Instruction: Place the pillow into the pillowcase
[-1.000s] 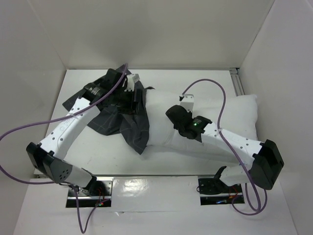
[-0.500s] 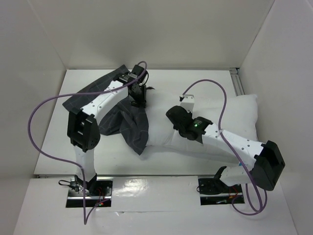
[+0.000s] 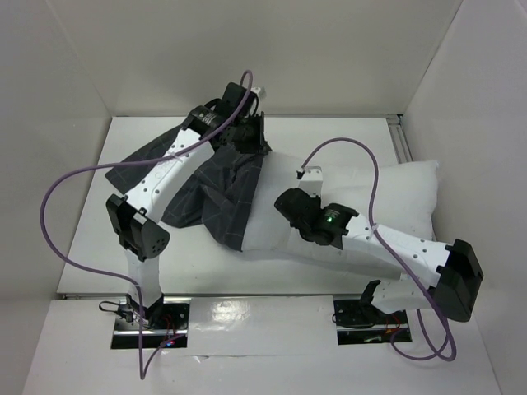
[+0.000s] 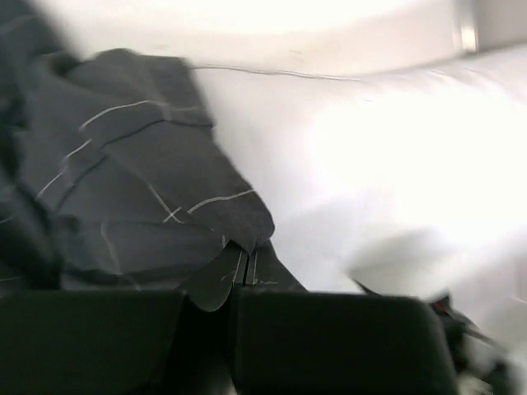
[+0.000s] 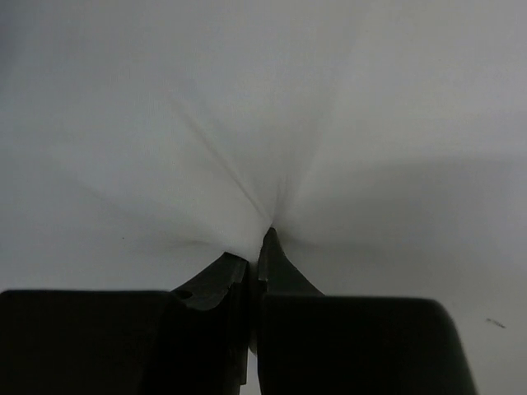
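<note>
Early stage: pillowcase point(image 3: 216, 193) only drapes over the left end of the pillow point(image 3: 395, 193), which lies mostly bare across the table point(image 3: 329, 136), left gripper point(image 4: 244, 265) pinched onto the case edge, right gripper point(image 5: 259, 247) clamped on pillow fabric.

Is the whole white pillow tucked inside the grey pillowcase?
No, most of the pillow lies bare, and the pillowcase covers only one end of it.

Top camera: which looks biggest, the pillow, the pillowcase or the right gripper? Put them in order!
1. pillow, biggest, though partly covered.
2. pillowcase, bunched up, so it looks a bit smaller. These two are close.
3. right gripper, clearly the smallest.
</note>
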